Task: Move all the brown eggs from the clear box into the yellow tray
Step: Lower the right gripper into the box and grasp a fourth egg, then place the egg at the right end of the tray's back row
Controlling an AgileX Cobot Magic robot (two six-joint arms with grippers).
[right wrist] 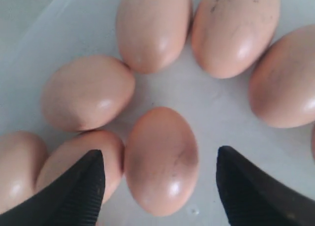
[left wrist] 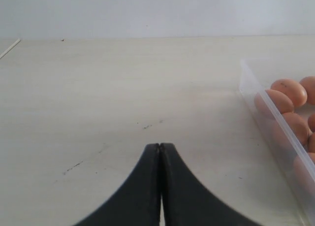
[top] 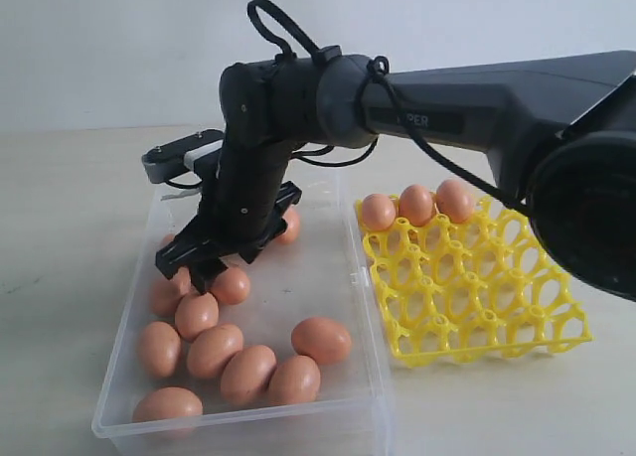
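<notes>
Several brown eggs [top: 214,350] lie in the clear box [top: 370,377] on the left. Three more eggs [top: 416,205] sit in the far row of the yellow tray [top: 477,307] to the right of the box. My right gripper [top: 204,267] reaches across into the box and stands open low over the eggs. In the right wrist view one egg [right wrist: 161,162] lies between the open fingers of the right gripper [right wrist: 161,154], untouched on either side. My left gripper [left wrist: 160,145] is shut and empty above bare table beside the box wall [left wrist: 268,108].
The right arm [top: 477,108] spans the scene above the tray and the box. The box has a small latch tab [top: 355,277] on the side facing the tray. Other eggs [right wrist: 86,93] crowd close around the one between the fingers.
</notes>
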